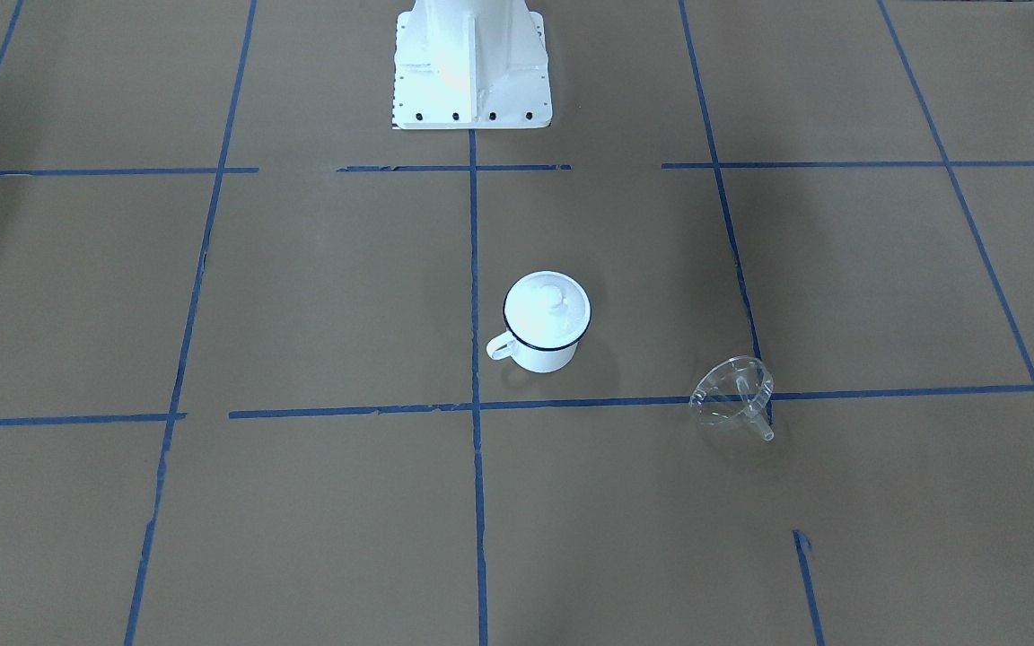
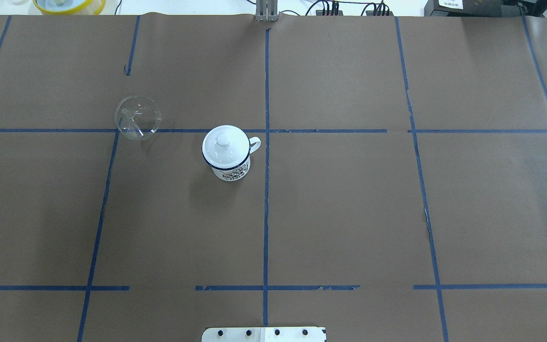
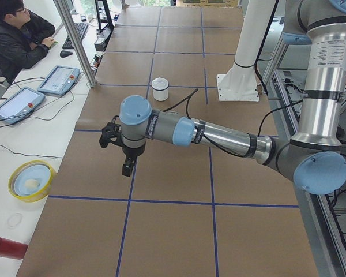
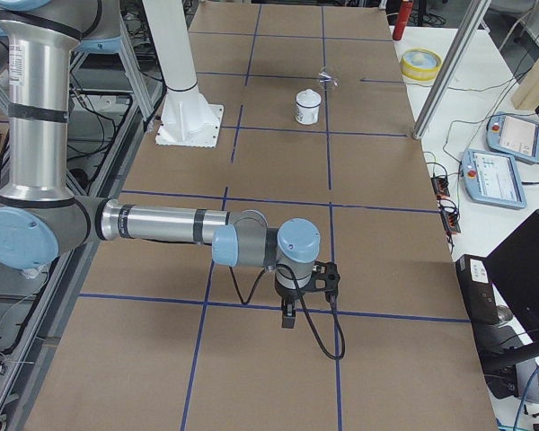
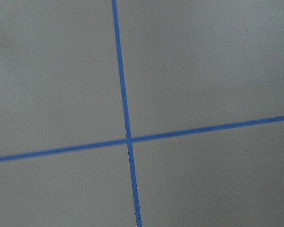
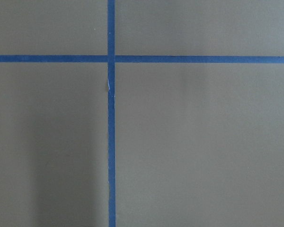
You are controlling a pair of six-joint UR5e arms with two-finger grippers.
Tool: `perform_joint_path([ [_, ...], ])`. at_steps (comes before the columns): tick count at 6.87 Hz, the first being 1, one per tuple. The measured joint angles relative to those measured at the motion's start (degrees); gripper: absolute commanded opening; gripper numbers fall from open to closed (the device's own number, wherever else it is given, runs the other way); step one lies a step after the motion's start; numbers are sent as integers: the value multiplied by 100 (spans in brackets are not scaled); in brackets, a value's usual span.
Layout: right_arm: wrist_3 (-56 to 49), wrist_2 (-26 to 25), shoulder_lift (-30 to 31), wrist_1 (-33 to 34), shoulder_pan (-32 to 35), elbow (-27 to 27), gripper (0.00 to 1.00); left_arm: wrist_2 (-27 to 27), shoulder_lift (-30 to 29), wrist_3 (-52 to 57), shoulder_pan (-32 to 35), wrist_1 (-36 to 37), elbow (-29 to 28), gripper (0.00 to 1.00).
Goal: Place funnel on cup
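Clear funnel (image 2: 137,118) near cup (image 2: 226,152), well apart from left pincer (image 3: 127,167) and right pincer (image 4: 289,318), both open.

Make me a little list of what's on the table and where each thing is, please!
cup: white mug with a dark rim, upright near the middle of the table
lid: white, with a knob, sitting on the cup
funnel: clear plastic, on the table, apart from the cup, on the robot's left side
left gripper: over the table, away from the cup; open
right gripper: over the table, away from the cup; open
job: funnel not yet on the cup
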State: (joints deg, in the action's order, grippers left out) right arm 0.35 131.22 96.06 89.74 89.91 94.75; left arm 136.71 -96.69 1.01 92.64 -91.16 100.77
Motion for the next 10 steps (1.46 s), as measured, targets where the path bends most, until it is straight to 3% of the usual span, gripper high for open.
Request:
perform_joint_path([
  [1, 0, 0, 0, 0, 0, 0, 100, 9, -326, -131, -1, -263, -32, 100],
  [3, 0, 0, 0, 0, 0, 0, 100, 21, -689, -1634, -148, -1221, 49, 100],
  [5, 0, 0, 0, 0, 0, 0, 100, -553, -1163, -3391, -1237, -1601, 260, 100],
  [6, 0, 0, 0, 0, 0, 0, 100, -758, -1614, -3816, -1812, -1229, 256, 100],
  [8, 0, 0, 0, 0, 0, 0, 100, -881, -2763, -4851, -2687, 239, 207, 100],
  [10, 0, 0, 0, 0, 0, 0, 100, -939, -3825, -6369, -3503, 831, -403, 100],
])
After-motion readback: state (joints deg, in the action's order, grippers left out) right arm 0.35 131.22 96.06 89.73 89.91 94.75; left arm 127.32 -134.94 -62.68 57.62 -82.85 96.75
